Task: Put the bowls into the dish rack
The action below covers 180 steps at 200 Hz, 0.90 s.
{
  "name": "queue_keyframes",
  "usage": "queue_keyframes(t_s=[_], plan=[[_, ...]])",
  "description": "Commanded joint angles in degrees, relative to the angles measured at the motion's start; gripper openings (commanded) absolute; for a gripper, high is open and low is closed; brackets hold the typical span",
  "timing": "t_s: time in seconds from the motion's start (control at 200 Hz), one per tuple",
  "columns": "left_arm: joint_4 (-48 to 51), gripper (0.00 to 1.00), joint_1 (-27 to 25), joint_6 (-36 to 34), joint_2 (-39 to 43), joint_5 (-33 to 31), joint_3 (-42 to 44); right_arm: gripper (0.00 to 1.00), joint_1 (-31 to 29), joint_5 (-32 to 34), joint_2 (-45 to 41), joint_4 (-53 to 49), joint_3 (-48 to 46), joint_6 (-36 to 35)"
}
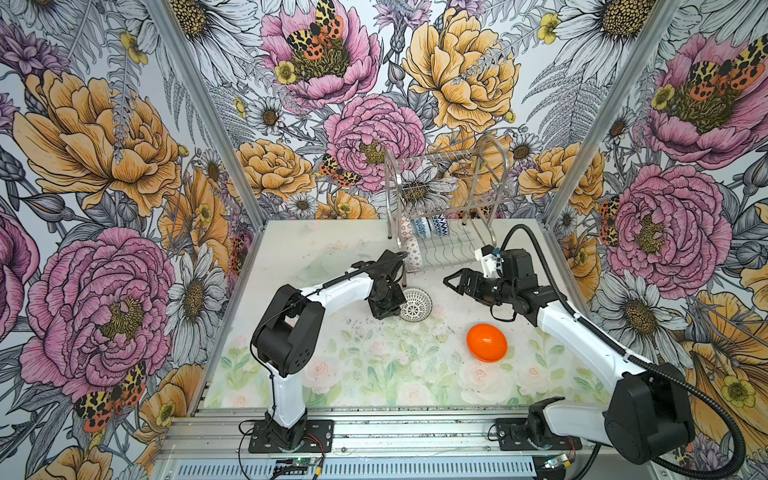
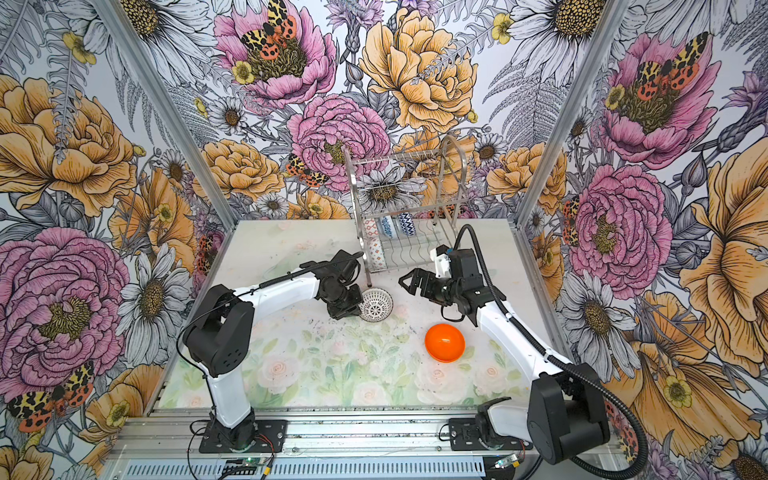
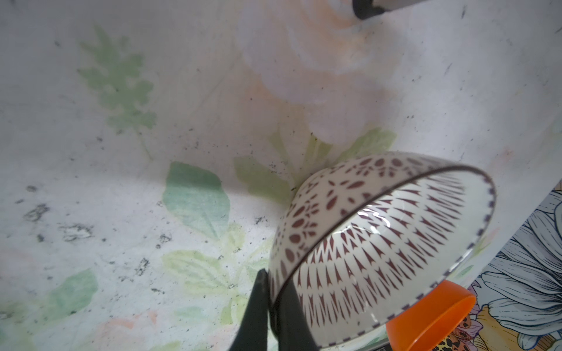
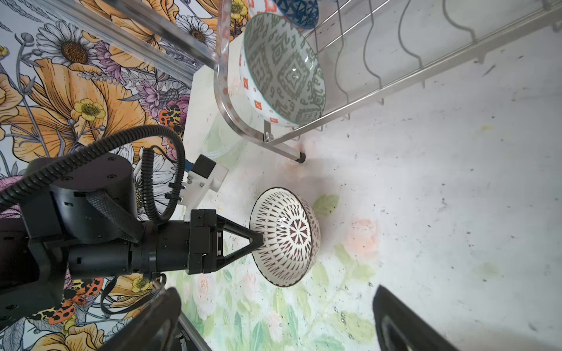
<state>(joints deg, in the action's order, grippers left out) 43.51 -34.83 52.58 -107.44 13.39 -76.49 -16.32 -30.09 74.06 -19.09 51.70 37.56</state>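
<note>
Surface (image 1: 374, 374): a pale flower-print sheet flecked with dark specks; it carries the dish rack at its far side.
Dish rack (image 1: 451, 251) (image 2: 409, 249) (image 4: 365, 60): two-tier shiny steel wire, arched end frames, standing upright on thin legs; it is the landmark for every line below.
Left gripper (image 1: 400, 309) (image 3: 273, 301) (image 4: 258, 240): just in front of the rack's near left leg; its jaws are pressed together on the rim of the lattice bowl, one on the inside and one on the outside.
Right gripper (image 1: 451, 284): in front of the rack's near right end, apart from it, pointing toward the lattice bowl; its jaws are spread wide with nothing between them.
Orange bowl (image 1: 487, 343) (image 2: 444, 343) (image 3: 431, 316): plain and glossy, on the surface well in front of the rack, below the right arm in both top views.
Lattice bowl (image 1: 415, 305) (image 2: 376, 305) (image 3: 380, 243) (image 4: 286, 237): white with a dark pattern, tilted, just in front of the rack's near left leg; whether it touches the surface I cannot tell.
Grey-green bowl (image 1: 413, 253) (image 4: 282, 70): on edge in the rack's lower tier, at its near left end, against the arched frame.
Bowls behind it: an orange-white bowl (image 1: 405, 227) and two blue bowls (image 1: 422, 226) (image 1: 440, 222), on edge farther back in the same lower tier.
</note>
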Motion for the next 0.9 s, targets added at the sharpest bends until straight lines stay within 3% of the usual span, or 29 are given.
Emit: queue_keyframes(t_s=[0.0,0.285,0.49,0.661,0.751,0.896], plan=[[-1.6,0.11,-0.4,1.3,1.4,1.8,-1.0,0.99,-1.6,3.5,1.0,-1.4,2.5,-2.0],[-1.5,0.24,-0.1,1.5,2.6,0.9,-0.3,0.99,-5.5,6.9,2.1,-5.1,5.8,-4.6],[-1.5,0.41,3.3,1.4,10.9,-0.1,1.7,0.99,-8.4,9.6,2.5,-7.1,7.7,-5.9],[-1.6,0.73,9.3,0.5,18.4,0.3,5.5,0.99,-13.6,14.2,5.8,-10.5,11.4,-8.0],[-1.5,0.98,12.6,0.0,22.2,0.8,8.2,0.99,-17.4,18.1,8.5,-12.9,14.4,-9.3],[-1.5,0.99,17.3,-0.5,27.7,2.1,13.5,0.99,-23.1,23.3,14.5,-16.6,19.9,-10.2]])
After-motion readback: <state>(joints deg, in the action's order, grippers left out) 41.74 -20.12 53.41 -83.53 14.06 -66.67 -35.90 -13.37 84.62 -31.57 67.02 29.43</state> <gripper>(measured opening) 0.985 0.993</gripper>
